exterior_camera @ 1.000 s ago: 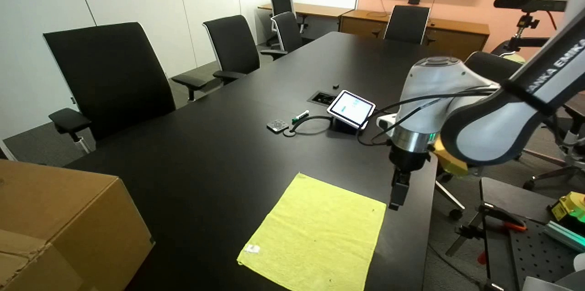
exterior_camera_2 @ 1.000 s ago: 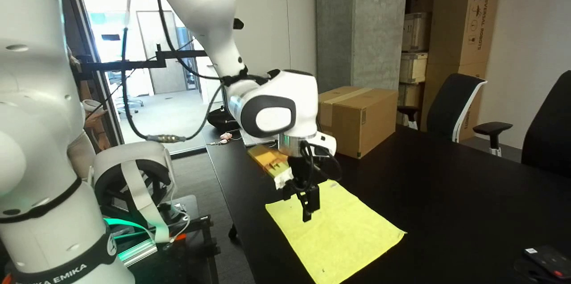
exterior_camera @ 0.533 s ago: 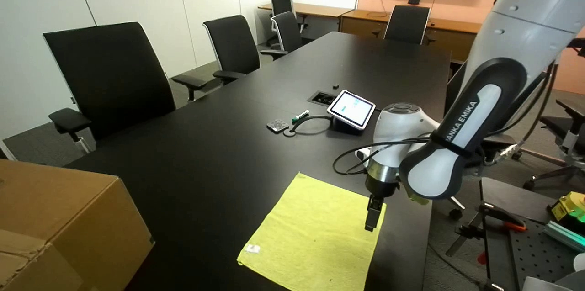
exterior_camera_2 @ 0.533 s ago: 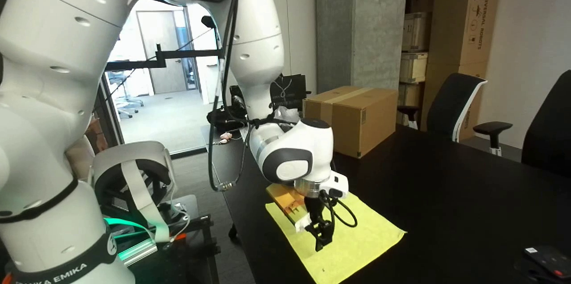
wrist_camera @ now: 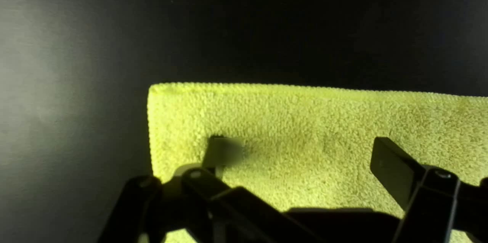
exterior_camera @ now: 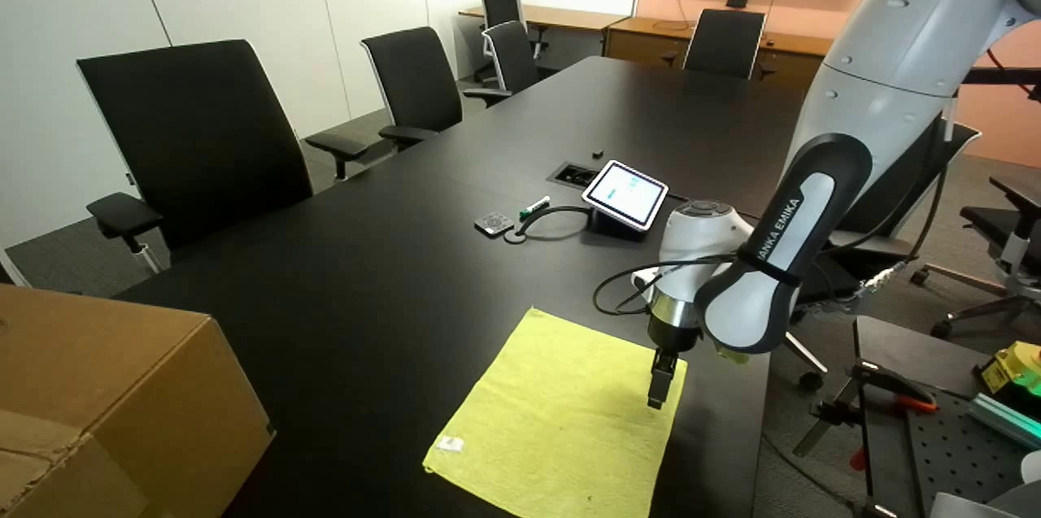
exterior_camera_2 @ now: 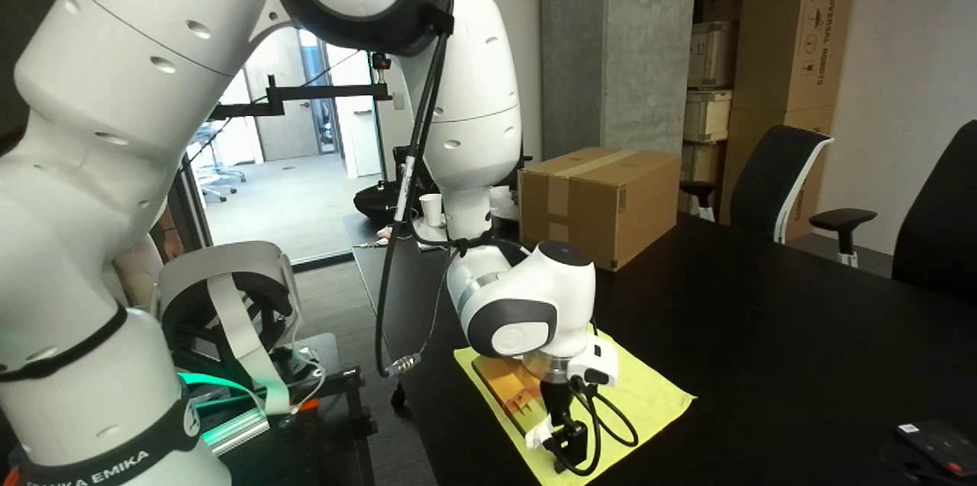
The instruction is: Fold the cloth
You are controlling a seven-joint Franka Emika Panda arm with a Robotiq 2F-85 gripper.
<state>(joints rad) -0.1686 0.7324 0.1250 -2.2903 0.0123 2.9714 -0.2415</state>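
Observation:
The yellow-green cloth [exterior_camera: 561,428] lies flat and spread on the black table; it also shows in an exterior view [exterior_camera_2: 649,394], partly hidden by the arm. A small white tag [exterior_camera: 450,443] sits at one corner. My gripper [exterior_camera: 655,402] points down over the cloth, just inside the corner near the table's side edge. In the wrist view the gripper [wrist_camera: 299,149] is open, its fingers wide apart with flat cloth [wrist_camera: 305,117] between them and nothing held. The cloth's corner and hemmed edge lie just beyond the fingertips. I cannot tell whether the fingertips touch the cloth.
A cardboard box [exterior_camera: 130,404] stands on the table. A tablet on a stand [exterior_camera: 625,194], a marker [exterior_camera: 534,206] and a small flat grey device [exterior_camera: 494,224] lie beyond the cloth. A black device with a red button [exterior_camera_2: 943,448] lies at the table's right in an exterior view.
My gripper has moved from beside the cloth's edge, inward over the cloth and down to its corner, mostly in the first half second. The cloth still lies flat.

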